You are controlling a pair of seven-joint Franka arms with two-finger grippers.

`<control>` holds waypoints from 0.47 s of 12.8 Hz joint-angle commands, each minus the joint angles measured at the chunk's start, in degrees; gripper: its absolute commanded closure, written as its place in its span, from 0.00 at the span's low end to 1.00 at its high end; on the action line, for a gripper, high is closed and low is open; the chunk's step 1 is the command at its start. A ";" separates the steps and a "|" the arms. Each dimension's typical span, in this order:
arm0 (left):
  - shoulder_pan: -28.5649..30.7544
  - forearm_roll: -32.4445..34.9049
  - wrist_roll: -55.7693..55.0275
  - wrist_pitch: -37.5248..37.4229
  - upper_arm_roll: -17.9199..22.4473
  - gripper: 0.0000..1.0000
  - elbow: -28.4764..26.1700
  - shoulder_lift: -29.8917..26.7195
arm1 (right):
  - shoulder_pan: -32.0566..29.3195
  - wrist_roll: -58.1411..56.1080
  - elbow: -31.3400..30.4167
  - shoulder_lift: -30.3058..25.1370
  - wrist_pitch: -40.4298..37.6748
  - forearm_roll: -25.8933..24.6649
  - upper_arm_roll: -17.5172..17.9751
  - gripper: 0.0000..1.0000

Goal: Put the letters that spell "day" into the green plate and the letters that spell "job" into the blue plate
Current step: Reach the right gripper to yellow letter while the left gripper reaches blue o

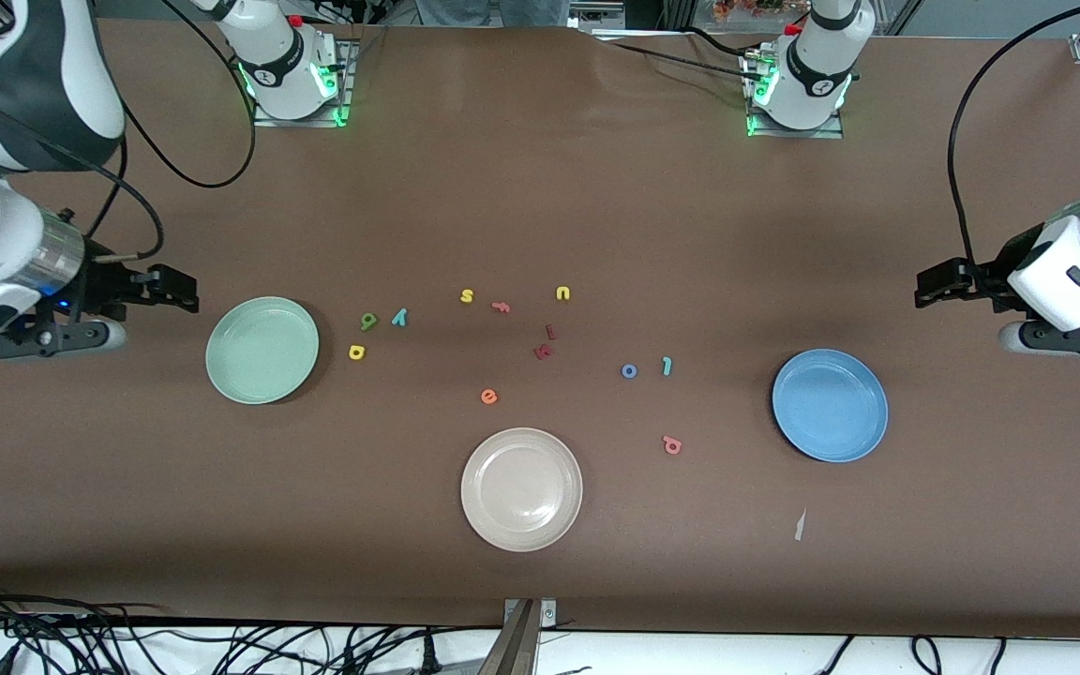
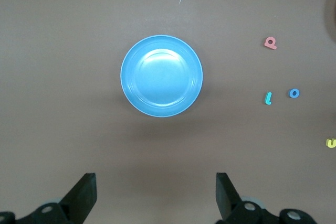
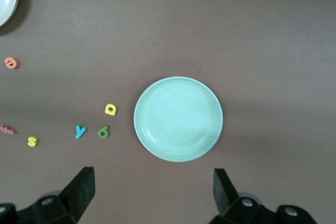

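Twelve letters still on the bench, both plates empty. Left claw (image 2: 155,195) wide open, empty, near blue plate (image 1: 830,405); right claw (image 3: 152,192) likewise near green plate (image 1: 262,350). Pinch yellow letter (image 1: 357,352) squarely first.

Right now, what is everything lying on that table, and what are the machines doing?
Green plate: one, mint, toward the right arm's end.
Blue plate: one, toward the left arm's end.
Beige plate: one, nearest the front camera, mid-table.
"Day" letters: three, yellow, olive, teal, beside the green plate.
"Job" letters: three, blue ring, teal stick, pink, between the beige and blue plates.
Other letters: six, yellow "s", yellow "u", pink, two dark red, orange "e", mid-table.
Paper scrap: one, white, nearer the front camera than the blue plate.
Left pincer: open, empty, waiting beside the blue plate.
Right pincer: open, empty, beside the green plate.
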 commanded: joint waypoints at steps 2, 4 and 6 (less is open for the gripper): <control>0.28 -0.99 0.60 -0.54 -0.11 0.00 1.03 0.72 | 3.48 6.21 0.21 4.28 4.47 0.97 -0.07 0.00; -0.33 -1.43 0.60 -0.46 -0.11 0.00 0.94 1.77 | 5.41 10.68 -1.19 7.27 9.29 0.97 -0.16 0.01; -1.65 -3.35 -0.36 -0.01 -0.63 0.00 1.03 3.96 | 5.77 14.91 -8.45 7.03 19.28 0.88 0.11 0.01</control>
